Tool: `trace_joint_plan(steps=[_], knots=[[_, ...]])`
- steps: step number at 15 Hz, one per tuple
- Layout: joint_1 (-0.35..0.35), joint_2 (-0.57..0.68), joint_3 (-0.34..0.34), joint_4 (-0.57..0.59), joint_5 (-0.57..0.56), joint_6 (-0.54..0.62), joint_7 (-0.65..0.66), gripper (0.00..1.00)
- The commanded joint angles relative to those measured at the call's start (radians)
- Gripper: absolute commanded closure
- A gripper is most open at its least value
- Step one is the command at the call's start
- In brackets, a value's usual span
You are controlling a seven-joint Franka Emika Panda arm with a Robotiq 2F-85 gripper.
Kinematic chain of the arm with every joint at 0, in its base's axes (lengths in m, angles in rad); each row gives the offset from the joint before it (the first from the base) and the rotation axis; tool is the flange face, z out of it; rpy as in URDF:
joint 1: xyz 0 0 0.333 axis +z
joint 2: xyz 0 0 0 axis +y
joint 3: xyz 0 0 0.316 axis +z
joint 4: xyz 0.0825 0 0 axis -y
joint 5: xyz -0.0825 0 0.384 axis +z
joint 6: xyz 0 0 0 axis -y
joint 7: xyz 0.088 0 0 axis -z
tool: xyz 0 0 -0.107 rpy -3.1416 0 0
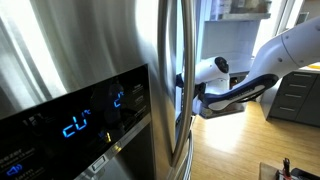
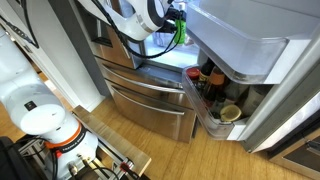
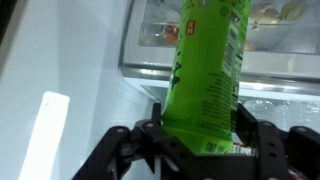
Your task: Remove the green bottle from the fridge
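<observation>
**Wrist view:** the gripper (image 3: 200,128) has its jaws clamped on the upper part of the green bottle (image 3: 207,60). The bottle stands nearly upright at centre frame, in front of a glass shelf (image 3: 140,72).

**Exterior views:** the fridge (image 1: 80,40) fills the left, with its dispenser panel (image 1: 75,125) at lower left. The arm (image 1: 285,50) enters from the right, behind the bar handles (image 1: 172,70). Dark bottles (image 2: 208,85) stand in the open door's bin, right of centre.

In the wrist view the green bottle (image 3: 208,75) runs off the top edge — its far end out of sight — its label print too blurred to read, and the pincer (image 3: 200,135) is cut by the bottom edge. In an exterior view the fridge (image 1: 90,50) door hides both; in an exterior view the door-shelf jars (image 2: 210,85) are large enough to tell apart.
</observation>
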Motion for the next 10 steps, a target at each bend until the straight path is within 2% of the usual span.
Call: trace_joint_plan(steps=[1, 2, 3, 10], knots=[[-0.03, 0.091, 0.066, 0.018, 0.235, 0.07, -0.205, 0.56], [-0.011, 0.119, 0.035, 0.058, 0.133, 0.067, -0.111, 0.56], [-0.011, 0.138, 0.042, 0.07, 0.153, 0.07, -0.141, 0.56], [-0.038, 0.252, 0.096, 0.143, 0.137, 0.073, -0.133, 0.56]])
